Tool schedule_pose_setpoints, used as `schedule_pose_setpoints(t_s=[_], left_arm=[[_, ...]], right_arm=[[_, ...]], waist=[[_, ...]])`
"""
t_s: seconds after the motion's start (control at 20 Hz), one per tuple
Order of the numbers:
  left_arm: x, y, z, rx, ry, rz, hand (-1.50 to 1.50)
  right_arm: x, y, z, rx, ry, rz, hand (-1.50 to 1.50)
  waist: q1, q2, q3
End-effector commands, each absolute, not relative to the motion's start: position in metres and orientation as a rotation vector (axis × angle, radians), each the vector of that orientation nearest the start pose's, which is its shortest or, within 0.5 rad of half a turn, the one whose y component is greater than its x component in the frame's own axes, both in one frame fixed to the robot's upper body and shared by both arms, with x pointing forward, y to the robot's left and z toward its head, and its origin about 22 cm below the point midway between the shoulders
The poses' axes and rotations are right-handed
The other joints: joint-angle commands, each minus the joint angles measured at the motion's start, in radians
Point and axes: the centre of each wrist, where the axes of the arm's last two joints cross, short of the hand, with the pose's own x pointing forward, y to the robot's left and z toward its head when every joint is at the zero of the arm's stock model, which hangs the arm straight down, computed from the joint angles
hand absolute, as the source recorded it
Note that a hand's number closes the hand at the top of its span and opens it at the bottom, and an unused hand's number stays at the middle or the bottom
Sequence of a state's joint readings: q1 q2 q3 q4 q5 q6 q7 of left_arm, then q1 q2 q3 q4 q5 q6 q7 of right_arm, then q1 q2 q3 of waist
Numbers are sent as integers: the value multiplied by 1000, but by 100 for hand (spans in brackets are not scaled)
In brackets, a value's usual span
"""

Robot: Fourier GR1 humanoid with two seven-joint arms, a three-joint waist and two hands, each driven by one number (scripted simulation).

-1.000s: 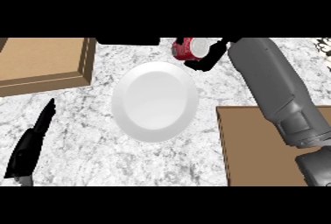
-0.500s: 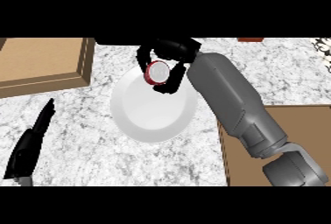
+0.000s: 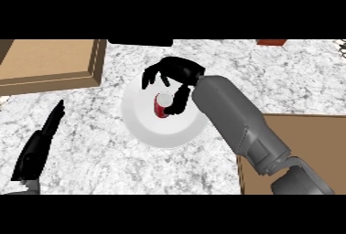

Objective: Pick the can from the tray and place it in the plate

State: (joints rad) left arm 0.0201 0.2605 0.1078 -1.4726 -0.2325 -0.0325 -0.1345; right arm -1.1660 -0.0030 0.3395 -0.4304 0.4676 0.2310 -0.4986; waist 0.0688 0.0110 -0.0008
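Here, the red, white-topped can (image 3: 162, 105) sits on the white plate (image 3: 152, 132), the right hand (image 3: 177, 73) open beside it; the left hand (image 3: 34, 151) rests straight-fingered and empty at lower left.

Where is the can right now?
Head view, near the centre: the can is over the upper middle of the white plate, with the right hand open beside it.

The grey-white marbled surface (image 3: 101, 151) carries a white plate (image 3: 162, 133) at its centre; a wooden tray (image 3: 47, 61) lies at ten o'clock; a brown board (image 3: 312, 137) at four o'clock; a dark object (image 3: 138, 42) at twelve o'clock.
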Motion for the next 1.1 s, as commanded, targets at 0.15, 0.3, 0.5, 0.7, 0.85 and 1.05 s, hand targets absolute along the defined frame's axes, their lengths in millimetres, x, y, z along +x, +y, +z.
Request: schedule_pose_setpoints(t_s=[0.15,0.3,0.5,0.7,0.85,1.05], left_arm=[[245,310,6,430,-1552,-347,0],[235,314,8,428,-1543,-345,0],[230,311,-6,424,-1543,-336,0],[224,322,3,440,-1536,-337,0],[237,325,2,435,-1557,-328,0],[239,316,12,440,-1566,-340,0]], right_arm=[[419,-49,69,158,-1729,1397,-150],[423,-46,87,254,-1771,1210,-150],[435,-55,98,291,-1817,967,-150],[444,-63,103,250,-1775,818,-150],[453,-109,93,338,-1765,693,-150],[465,-156,104,379,-1789,605,-150]], waist=[[5,5,1],[3,0,1],[-12,3,1],[-18,3,1],[-19,13,1],[4,22,3]])
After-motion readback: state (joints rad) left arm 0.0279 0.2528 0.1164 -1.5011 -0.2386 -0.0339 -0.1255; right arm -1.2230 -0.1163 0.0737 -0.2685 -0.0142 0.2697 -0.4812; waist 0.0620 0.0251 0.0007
